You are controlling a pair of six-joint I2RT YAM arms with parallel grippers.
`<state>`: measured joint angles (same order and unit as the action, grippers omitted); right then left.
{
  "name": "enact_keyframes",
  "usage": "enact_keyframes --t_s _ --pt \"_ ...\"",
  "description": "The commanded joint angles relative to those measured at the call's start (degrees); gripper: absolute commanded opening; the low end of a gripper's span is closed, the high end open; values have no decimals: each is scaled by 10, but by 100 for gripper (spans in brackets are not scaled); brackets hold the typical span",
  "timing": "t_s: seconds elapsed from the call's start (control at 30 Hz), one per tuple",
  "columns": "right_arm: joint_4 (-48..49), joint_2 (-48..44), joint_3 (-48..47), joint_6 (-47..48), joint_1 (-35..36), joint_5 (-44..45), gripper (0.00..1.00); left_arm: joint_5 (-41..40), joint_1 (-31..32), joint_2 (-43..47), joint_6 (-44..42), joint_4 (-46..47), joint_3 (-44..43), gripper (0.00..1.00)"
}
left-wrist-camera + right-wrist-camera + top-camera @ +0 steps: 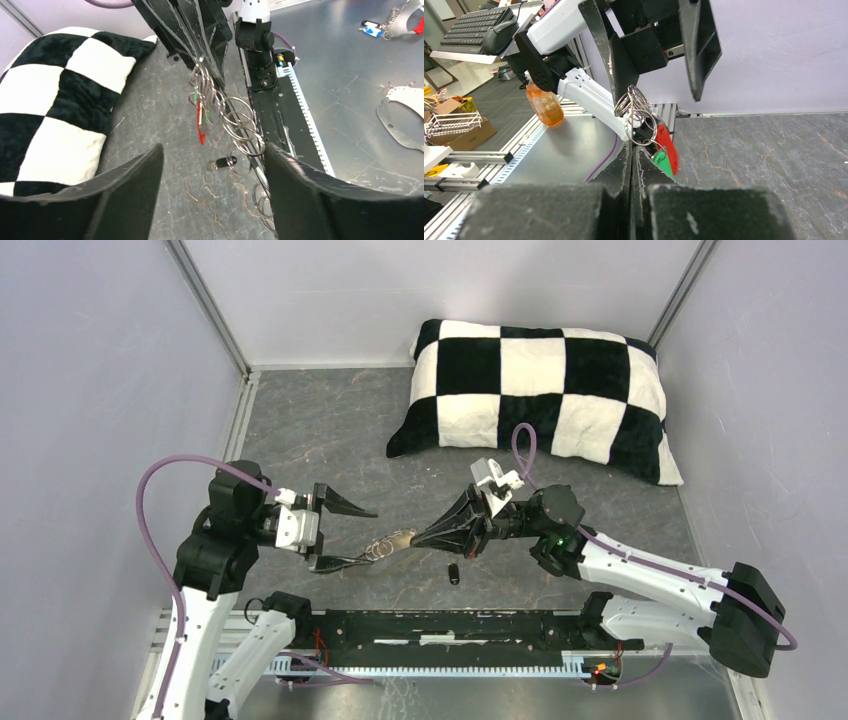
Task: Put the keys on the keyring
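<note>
The right gripper (418, 537) was clamped shut on the keyring (385, 546), with 2 keys (667, 149), red and green, hanging from it. The left gripper (362, 537), jaws apart, hovered just beside the keyring. 1 black key (453, 573) lay on the table (330, 430) near the keyring, seemingly unattached.

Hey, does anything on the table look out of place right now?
The black key tag lies alone on the grey mat. It is apart from the ring bunch carrying the red tag and green tag, which the right gripper pinches.
</note>
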<state>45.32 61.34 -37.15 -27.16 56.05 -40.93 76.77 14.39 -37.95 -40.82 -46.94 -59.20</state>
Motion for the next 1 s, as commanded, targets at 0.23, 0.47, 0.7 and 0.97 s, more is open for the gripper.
enact_keyframes --t_s 0.23,0.47,0.7,0.97 --pt "-20 -23 -14 20 -8 19 0 -11 2 17 -79 -70 -18 34" --pt "-28 -7 -21 11 -9 28 0 9 2 45 -120 -71 -6 26" --pt "-33 -1 -25 10 -9 37 0 8 2 50 -118 -72 -4 23" --pt "-27 -1 -28 -2 -9 30 0 -13 2 62 -173 -72 16 20"
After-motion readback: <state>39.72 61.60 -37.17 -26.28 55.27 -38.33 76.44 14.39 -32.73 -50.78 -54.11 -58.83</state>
